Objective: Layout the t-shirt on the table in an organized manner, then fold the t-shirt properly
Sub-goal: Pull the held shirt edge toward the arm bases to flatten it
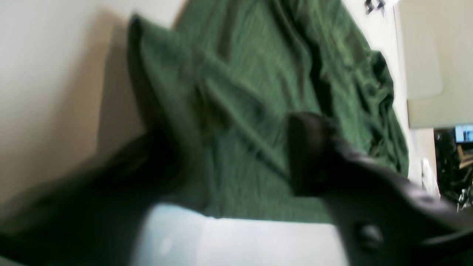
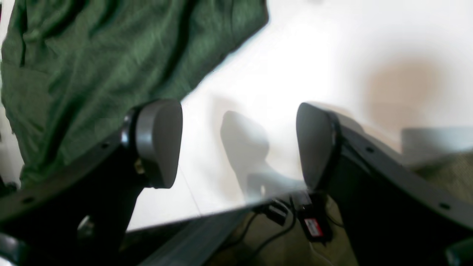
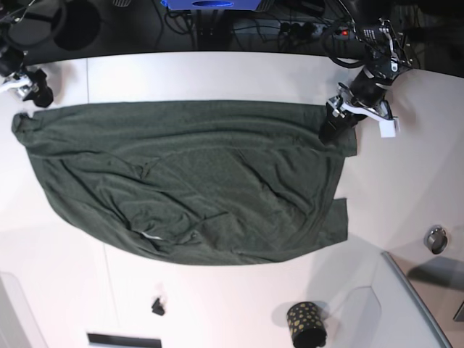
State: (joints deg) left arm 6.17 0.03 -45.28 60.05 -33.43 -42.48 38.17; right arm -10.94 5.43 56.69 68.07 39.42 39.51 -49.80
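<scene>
T-shirt spread wide mid-frame on counter, still creased — layout nearly done, no fold yet. Left pincer over upper-right corner, partly open, unclear if closing; right pincer released.

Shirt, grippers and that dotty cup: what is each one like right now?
Shirt: spread wide on the table, wrinkled, not folded.
Left gripper: at the shirt's corner, partly open, unclear if closing.
Right gripper: open, holding nothing, over bare table.
Cup: upright, away from the shirt.
</scene>
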